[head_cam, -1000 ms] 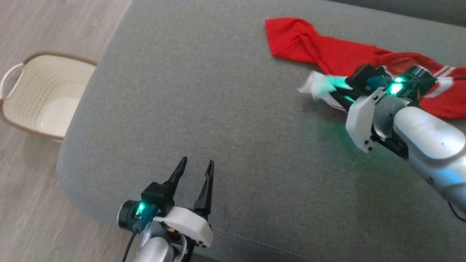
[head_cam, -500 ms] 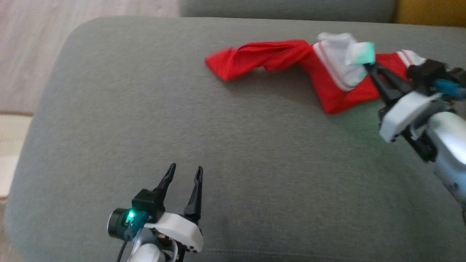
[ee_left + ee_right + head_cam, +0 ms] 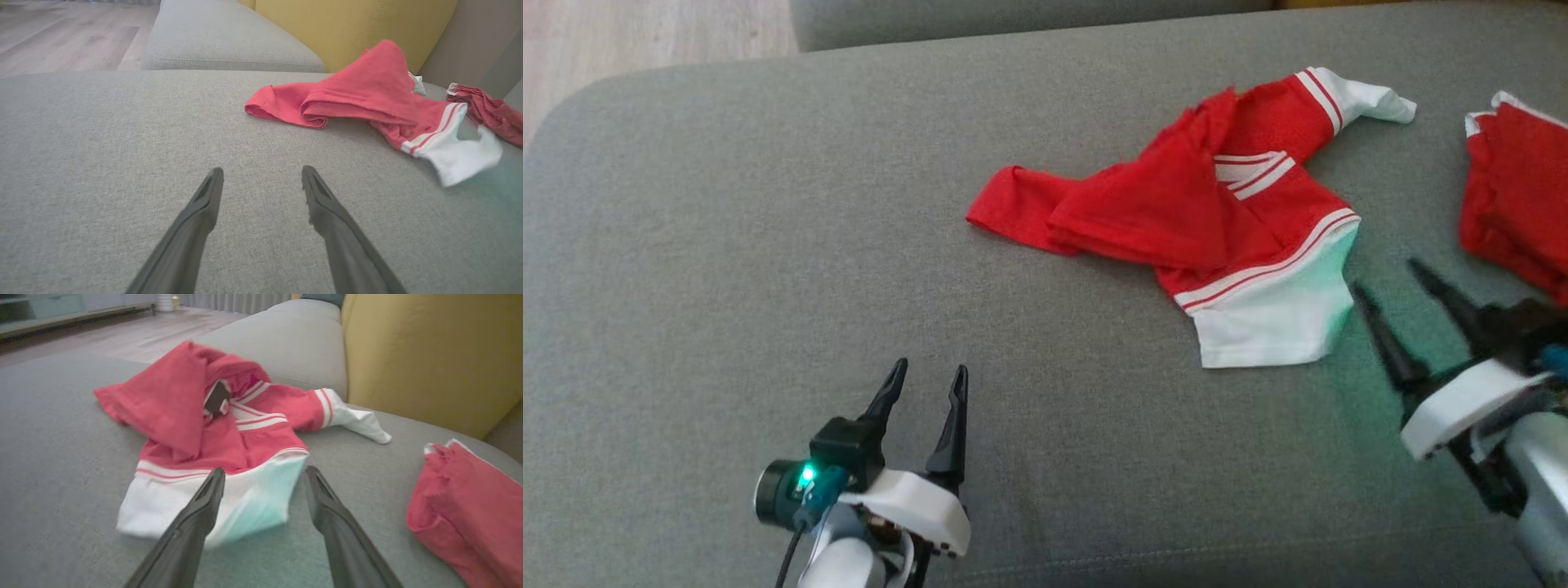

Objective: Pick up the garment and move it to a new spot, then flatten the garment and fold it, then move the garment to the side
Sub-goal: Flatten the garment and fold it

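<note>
Garment [image 3: 1176, 212]: matt red cloth, white trim. Sofa [image 3: 768, 245]: grey coarse-weave fabric, matt. Left gripper [image 3: 929, 367] fingers [image 3: 950, 425]: dark matt plastic; shell [image 3: 915, 506] smooth white plastic. Floor [image 3: 645, 33] at 11 o'clock: pale wood grain.

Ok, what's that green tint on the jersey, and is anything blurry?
Head view: green glow tints the garment's white panel and the sofa beside the slightly blurred right gripper. Right wrist view: same tint, soft focus. Left wrist view: sharper, colours washed out.
</note>
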